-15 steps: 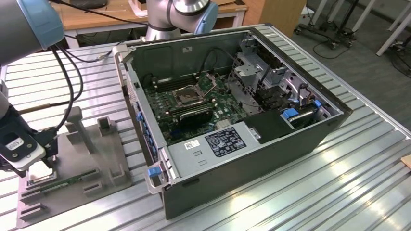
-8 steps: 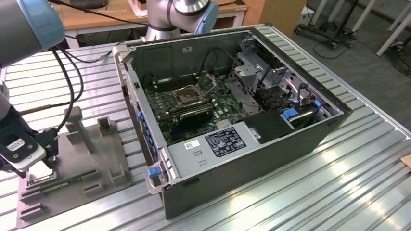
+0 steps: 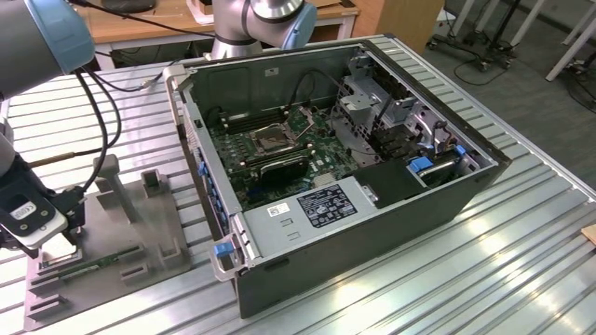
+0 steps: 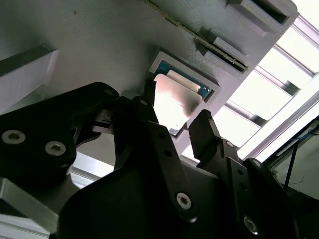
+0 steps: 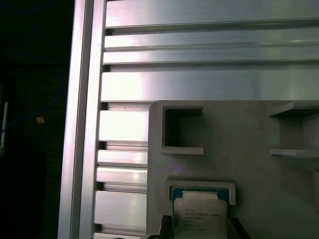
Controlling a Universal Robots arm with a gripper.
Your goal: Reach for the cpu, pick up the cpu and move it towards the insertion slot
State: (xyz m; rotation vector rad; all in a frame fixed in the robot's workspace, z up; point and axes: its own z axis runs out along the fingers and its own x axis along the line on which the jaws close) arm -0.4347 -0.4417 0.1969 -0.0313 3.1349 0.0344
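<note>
You have the reach done: your claw (image 4: 175, 113) hangs spread over the cpu (image 4: 172, 97), one finger on each side and neither clearly pressing it. The chip lies in its pocket in the grey tray (image 3: 158, 234) on the tabletop (image 3: 484, 258), not yet lifted. The insertion slot (image 3: 273, 139) sits well apart, inside the open computer case (image 3: 373, 230), so the grasp and the carry are left
</note>
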